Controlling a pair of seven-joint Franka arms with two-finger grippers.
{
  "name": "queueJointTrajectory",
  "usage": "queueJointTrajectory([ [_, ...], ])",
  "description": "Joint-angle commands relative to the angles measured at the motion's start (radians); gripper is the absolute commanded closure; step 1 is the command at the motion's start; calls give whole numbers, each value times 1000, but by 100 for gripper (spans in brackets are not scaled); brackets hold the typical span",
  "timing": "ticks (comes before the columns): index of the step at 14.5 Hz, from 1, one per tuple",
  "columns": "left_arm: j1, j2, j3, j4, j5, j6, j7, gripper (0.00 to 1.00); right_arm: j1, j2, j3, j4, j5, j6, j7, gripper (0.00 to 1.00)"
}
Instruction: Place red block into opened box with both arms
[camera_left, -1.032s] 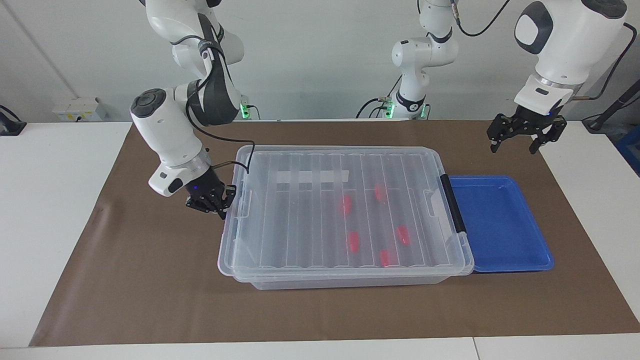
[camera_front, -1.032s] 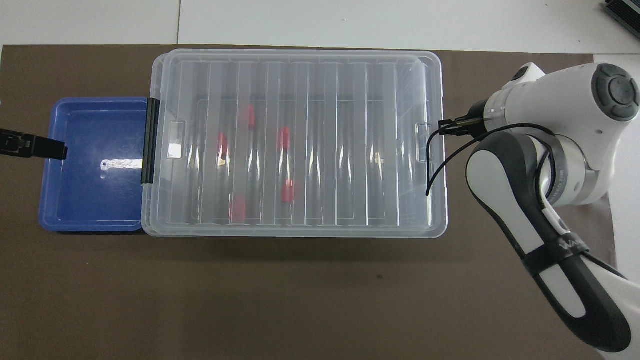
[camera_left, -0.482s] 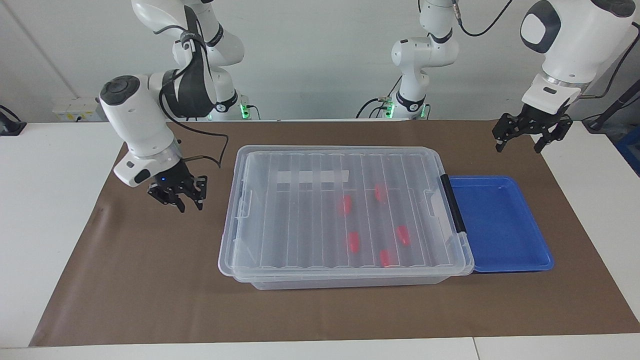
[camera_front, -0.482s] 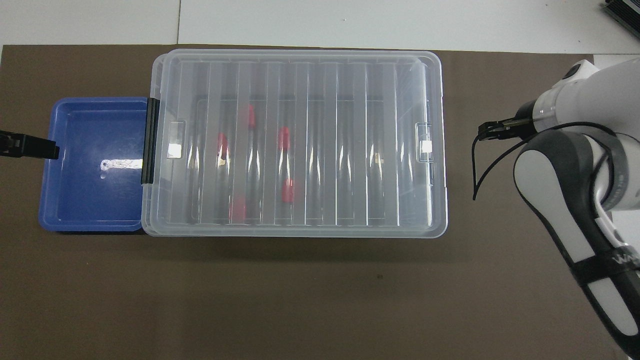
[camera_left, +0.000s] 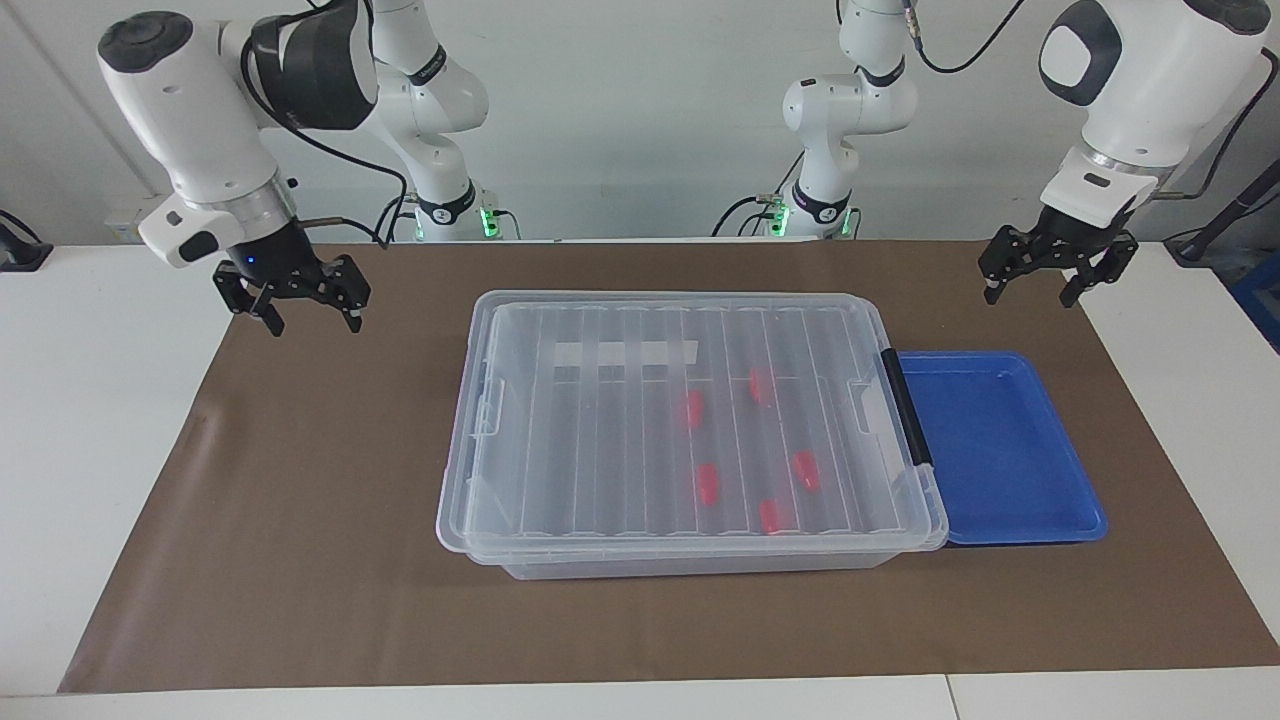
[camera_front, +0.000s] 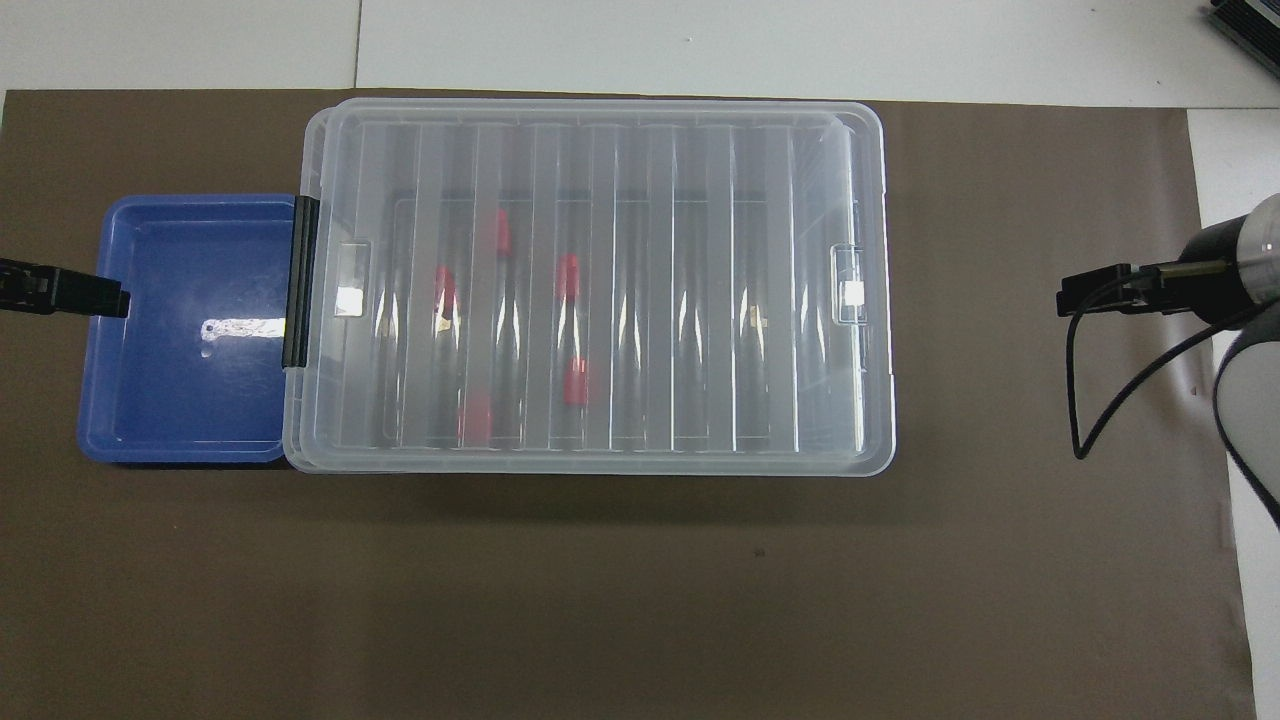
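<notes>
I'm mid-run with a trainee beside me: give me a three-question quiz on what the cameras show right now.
1. True or false: the ribbed clear lid lies on the large clear plastic box.
2. How many small bright red plastic blocks show through that lid?
A) three B) five C) seven
3. Fill in: the flat blue plastic tray beside the box, toward the left arm's end of the table, holds ____ blocks.

Key
1. True. The lid covers the box, black end handle at the tray's side.
2. B.
3. No blocks. The left gripper and right gripper both hang open above the brown mat, holding nothing.
</notes>
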Motion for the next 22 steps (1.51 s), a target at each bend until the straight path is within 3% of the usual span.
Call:
queueJointTrajectory([
  [1,-19,5,13,13,-17,-22,5,0,-7,-49,15,8,-73,-87,58,0],
  [7,-17,2,12,-1,-17,7,5,0,-21,-12,12,110,-12,-208,52,0],
  [22,-19,-1,8,-7,-17,4,5,0,-13,-20,15,117,14,-244,57,0],
])
